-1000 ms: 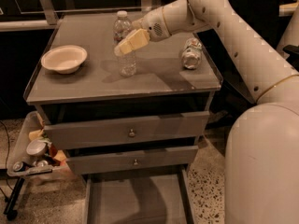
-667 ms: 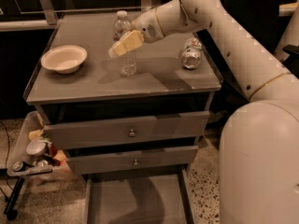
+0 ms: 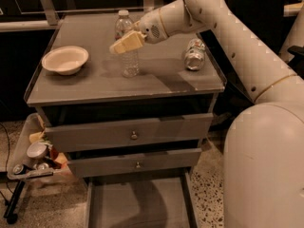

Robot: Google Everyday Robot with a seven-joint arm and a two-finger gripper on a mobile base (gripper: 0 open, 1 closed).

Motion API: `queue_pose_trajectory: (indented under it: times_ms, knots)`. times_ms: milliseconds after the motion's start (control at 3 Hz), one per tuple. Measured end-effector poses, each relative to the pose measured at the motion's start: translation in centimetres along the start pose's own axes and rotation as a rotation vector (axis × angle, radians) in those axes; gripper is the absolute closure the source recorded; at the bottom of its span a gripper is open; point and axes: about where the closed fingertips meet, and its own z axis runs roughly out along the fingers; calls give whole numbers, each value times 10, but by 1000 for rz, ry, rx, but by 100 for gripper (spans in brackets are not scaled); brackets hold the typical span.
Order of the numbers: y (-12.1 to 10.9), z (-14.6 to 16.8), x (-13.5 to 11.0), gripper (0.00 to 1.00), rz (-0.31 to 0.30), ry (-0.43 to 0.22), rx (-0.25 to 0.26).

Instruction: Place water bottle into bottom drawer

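On the left of the cabinet top (image 3: 156, 82) sits a pale bowl (image 3: 65, 59), at about nine o'clock from the water bottle (image 3: 129, 63). The bottle stands upright near the middle of the top, cap up. The gripper (image 3: 125, 42) reaches in from two o'clock and lies across the bottle at label height, I think because the body is easiest to take there from the side. Whether it already squeezes the bottle or only rests against it, I cannot tell. At three o'clock a can (image 3: 194, 54) lies on its side, apart. Down at six o'clock the bottom drawer (image 3: 137, 205) is pulled out, ready to receive the bottle.
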Motion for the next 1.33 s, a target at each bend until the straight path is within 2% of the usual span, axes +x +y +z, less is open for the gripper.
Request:
queue_pose_trajectory:
  times_ms: [667, 1000, 1333]
  knots:
    - [0, 0, 0, 88, 0, 0, 0]
    - [0, 0, 0, 100, 0, 0, 0]
    - [0, 0, 0, 100, 0, 0, 0]
